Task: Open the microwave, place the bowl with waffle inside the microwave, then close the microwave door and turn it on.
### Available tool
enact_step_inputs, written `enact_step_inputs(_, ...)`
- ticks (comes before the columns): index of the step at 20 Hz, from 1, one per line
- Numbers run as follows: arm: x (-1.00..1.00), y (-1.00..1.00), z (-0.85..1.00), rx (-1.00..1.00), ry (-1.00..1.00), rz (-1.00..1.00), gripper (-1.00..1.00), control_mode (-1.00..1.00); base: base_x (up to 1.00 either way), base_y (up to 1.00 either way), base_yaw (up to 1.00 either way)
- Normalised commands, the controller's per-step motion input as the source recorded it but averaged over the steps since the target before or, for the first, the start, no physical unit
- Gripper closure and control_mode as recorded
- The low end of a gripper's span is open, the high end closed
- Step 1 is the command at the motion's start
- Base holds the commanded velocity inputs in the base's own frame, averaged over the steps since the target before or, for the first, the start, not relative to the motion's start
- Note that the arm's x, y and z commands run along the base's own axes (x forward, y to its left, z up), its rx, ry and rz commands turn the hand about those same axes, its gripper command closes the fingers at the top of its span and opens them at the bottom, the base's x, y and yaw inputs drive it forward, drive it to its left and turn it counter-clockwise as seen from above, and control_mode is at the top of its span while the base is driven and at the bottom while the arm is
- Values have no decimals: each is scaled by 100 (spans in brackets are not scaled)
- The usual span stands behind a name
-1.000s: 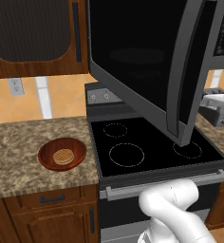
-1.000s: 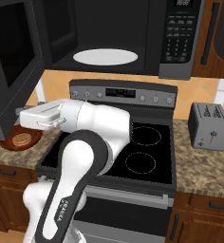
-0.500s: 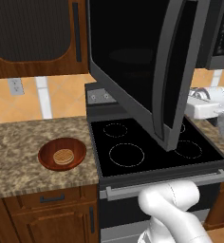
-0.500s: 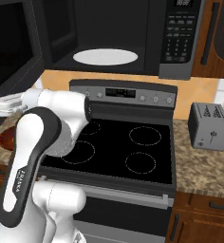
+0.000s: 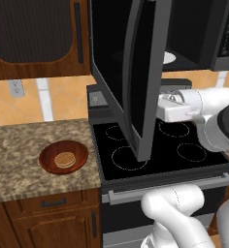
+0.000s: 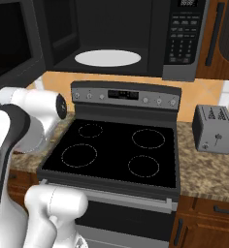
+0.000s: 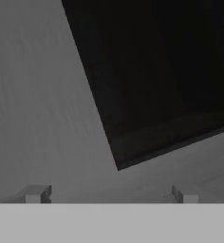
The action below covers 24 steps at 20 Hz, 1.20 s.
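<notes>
Microwave door (image 5: 136,72) swung wider than before, the end effector (image 7: 109,197) visible beside it; fingertips spread, nothing between.

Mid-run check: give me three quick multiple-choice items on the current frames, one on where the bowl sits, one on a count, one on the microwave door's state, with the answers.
1. Where is the bowl?
A. On the granite counter left of the stove
B. Inside the microwave
C. On a stove burner

2. How many burner rings does the stove show?
A. Two
B. Four
C. Six

3. What state is the microwave door in?
A. Shut
B. Swung open
C. Removed

Answers:
1. A: the bowl, with the waffle in it, rests on the counter beside the stove.
2. B: four rings are drawn on the black cooktop.
3. B: the door stands out over the stove, and the microwave cavity with its white plate is exposed.
</notes>
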Motion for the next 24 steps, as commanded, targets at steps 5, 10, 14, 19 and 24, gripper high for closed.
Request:
enact_step_inputs(5,4,-42,11,3,44,-2,-100,-100,0,0,0)
enact_step_inputs(10,48,-83,-35,7,53,-5,-100,-100,0,0,0)
enact_step_inputs(14,70,-40,-97,-10,21,-13,-100,-100,0,0,0)
enact_step_inputs(19,91,10,-95,-26,16,-2,-100,-100,0,0,0)
enact_step_inputs(24,93,24,-66,-31,29,0,-100,-100,0,0,0)
